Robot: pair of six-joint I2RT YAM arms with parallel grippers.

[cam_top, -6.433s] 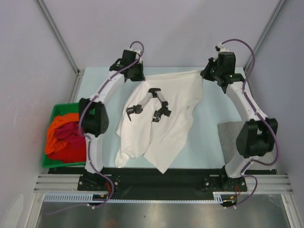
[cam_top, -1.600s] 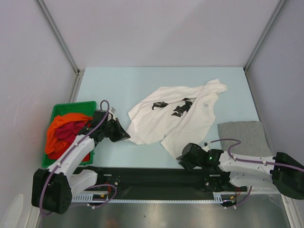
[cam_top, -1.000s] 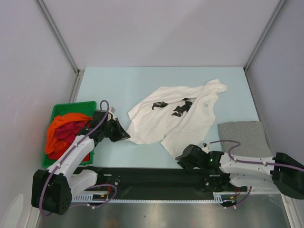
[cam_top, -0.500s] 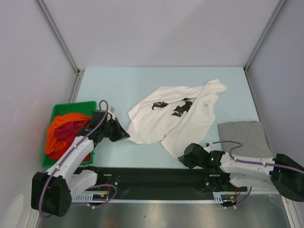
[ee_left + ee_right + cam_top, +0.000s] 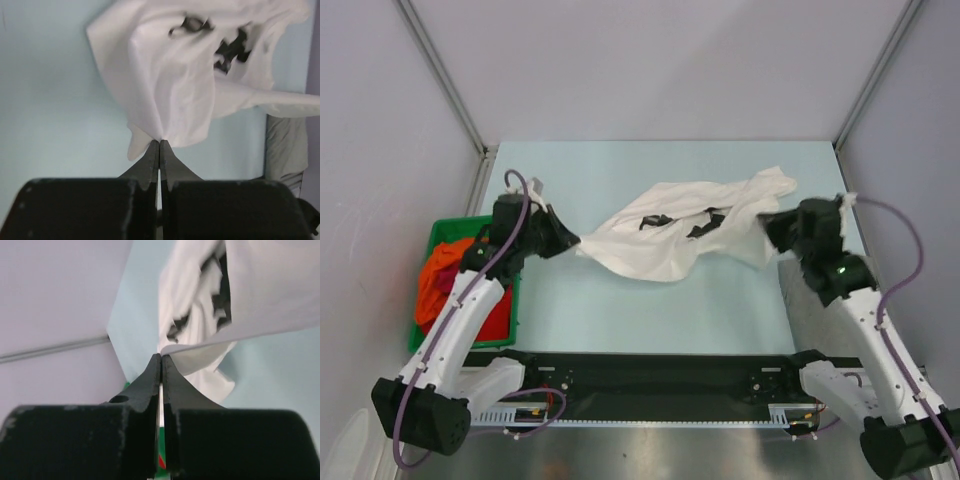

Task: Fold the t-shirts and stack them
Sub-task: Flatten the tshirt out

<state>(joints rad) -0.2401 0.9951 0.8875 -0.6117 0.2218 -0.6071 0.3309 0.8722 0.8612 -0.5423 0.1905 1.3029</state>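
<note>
A white t-shirt (image 5: 665, 235) with a black print hangs stretched between my two grippers above the table's middle, its far part still on the table. My left gripper (image 5: 576, 242) is shut on its left edge; in the left wrist view the fingertips (image 5: 159, 142) pinch a fold of the white t-shirt (image 5: 170, 90). My right gripper (image 5: 767, 224) is shut on its right edge; in the right wrist view the gripper (image 5: 160, 356) pinches the white t-shirt (image 5: 260, 295). An orange t-shirt (image 5: 438, 272) and a dark red t-shirt (image 5: 492, 318) lie in the bin. A grey t-shirt (image 5: 800, 300) lies at the right, mostly hidden by my right arm.
The green bin (image 5: 448, 230) stands at the table's left edge, under my left arm. The grey t-shirt also shows at the right edge of the left wrist view (image 5: 285, 147). Walls and metal posts enclose the pale blue table (image 5: 620, 170).
Both grippers have risen from the near part of the table and carried the white t-shirt's near edges up and back. The shirt's near edge now hangs stretched between them, while its far part still lies on the table.
</note>
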